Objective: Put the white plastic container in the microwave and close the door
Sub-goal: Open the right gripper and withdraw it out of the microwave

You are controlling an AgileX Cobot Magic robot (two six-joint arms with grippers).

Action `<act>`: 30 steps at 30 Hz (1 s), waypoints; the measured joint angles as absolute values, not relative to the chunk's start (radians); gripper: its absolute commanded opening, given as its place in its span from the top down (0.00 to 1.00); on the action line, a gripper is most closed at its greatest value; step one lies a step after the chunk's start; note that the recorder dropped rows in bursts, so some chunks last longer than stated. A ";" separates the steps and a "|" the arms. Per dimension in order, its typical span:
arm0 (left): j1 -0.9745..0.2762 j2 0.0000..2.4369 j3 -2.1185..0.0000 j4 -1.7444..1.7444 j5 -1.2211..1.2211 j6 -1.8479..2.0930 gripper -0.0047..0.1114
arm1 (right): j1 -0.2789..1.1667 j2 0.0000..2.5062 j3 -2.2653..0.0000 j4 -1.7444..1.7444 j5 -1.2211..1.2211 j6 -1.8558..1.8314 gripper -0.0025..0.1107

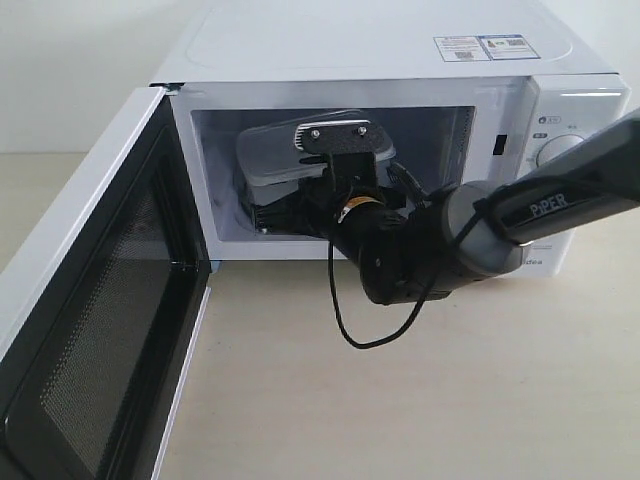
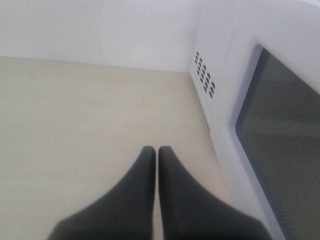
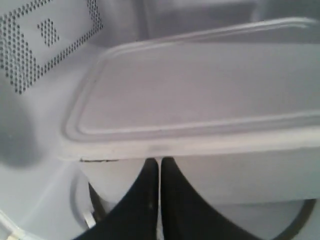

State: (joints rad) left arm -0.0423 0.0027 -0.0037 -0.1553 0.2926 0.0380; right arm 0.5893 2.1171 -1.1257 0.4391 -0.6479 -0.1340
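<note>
The white plastic container point(image 1: 265, 165) is in the microwave point(image 1: 380, 40), and the door point(image 1: 100, 300) is wide open!

My right end effector point(image 3: 159, 162) is inside the cavity, fingers pressed together and holding nothing. Its tips are right at the container's side wall, just under the lid rim; touching or not, I can't tell. The container sits lid-on toward the left of the cavity. The door hangs swung out to the left, black inner face and mesh window showing. On my right arm point(image 1: 600, 160), white lettering point(image 1: 548, 205) reads "PiPER". Below the dial point(image 1: 560, 150) I catch only "idea"; the arm covers the rest. There are two stickers point(image 1: 485, 47) on top, print too small to read. My left end effector point(image 2: 157, 150) is closed too, empty, over the bare worktop point(image 2: 75, 110) beside the door's outer face.
</note>
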 measured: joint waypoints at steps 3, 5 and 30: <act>-0.042 0.003 -0.004 -0.155 0.293 0.038 0.92 | 0.589 2.117 -1.126 0.441 -0.632 -0.129 0.97; -0.042 0.003 -0.004 -0.155 0.293 0.038 0.92 | 0.589 2.105 -1.126 0.441 -0.548 -0.127 0.97; -0.042 0.003 -0.004 -0.155 0.293 0.038 0.92 | 0.707 1.275 -0.482 0.418 -0.375 -0.245 0.97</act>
